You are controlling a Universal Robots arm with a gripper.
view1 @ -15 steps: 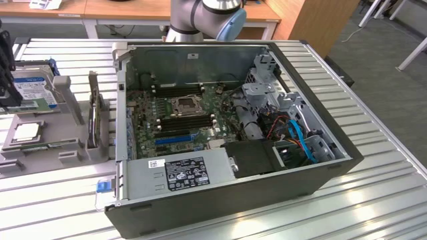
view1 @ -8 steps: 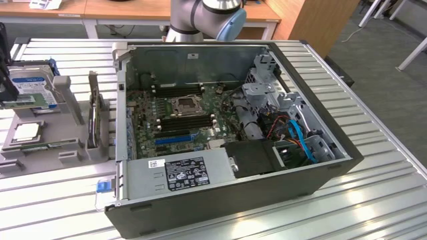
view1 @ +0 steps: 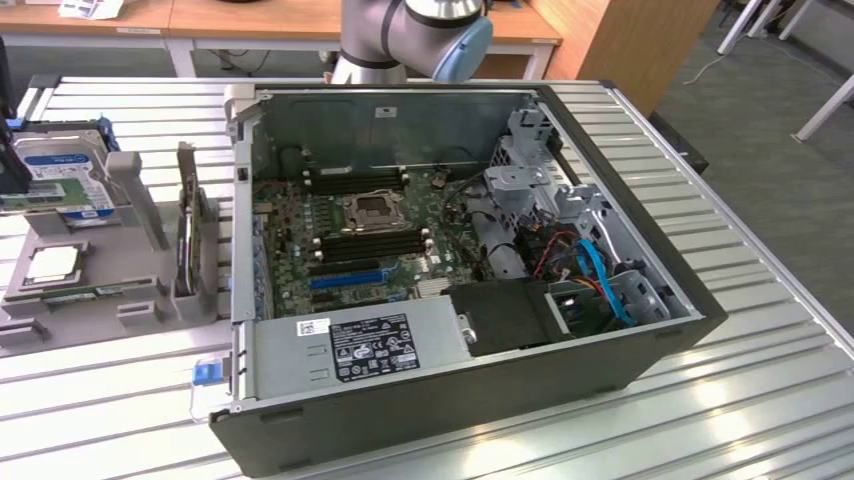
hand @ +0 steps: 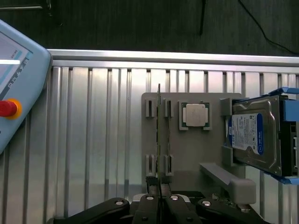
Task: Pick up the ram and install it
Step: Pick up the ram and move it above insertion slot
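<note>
The table of metal slats carries everything. On it, just beside the holder on the exterior view's right, stands the open case, with empty memory slots showing on its board. The holder itself is a grey tray. The hard drive stands propped at one end of it, the CPU sits in a pocket near its middle, and one ram stick is at its other end, on the far side of the CPU from the drive. That stick stands on its long edge, held between two pairs of the holder's posts. My gripper hangs above the holder, roughly in line with the ram's length. My fingers are clenched together, and I judge there is a ram stick between them, clear of the holder, while the other stick sits seated in its posts. I take the ram to be very light and stiff but brittle. It is a thin board that would crack or shed a chip rather than bend, and its flat faces offer little friction. It looks narrow enough that a shallow pinch across both faces would do. I would place that pinch on the free upper edge, midway along its length, so the stick hangs level rather than swinging. I would keep clear of the lower contact edge, and I would squeeze only lightly, because the small chips stand proud of the faces.
</note>
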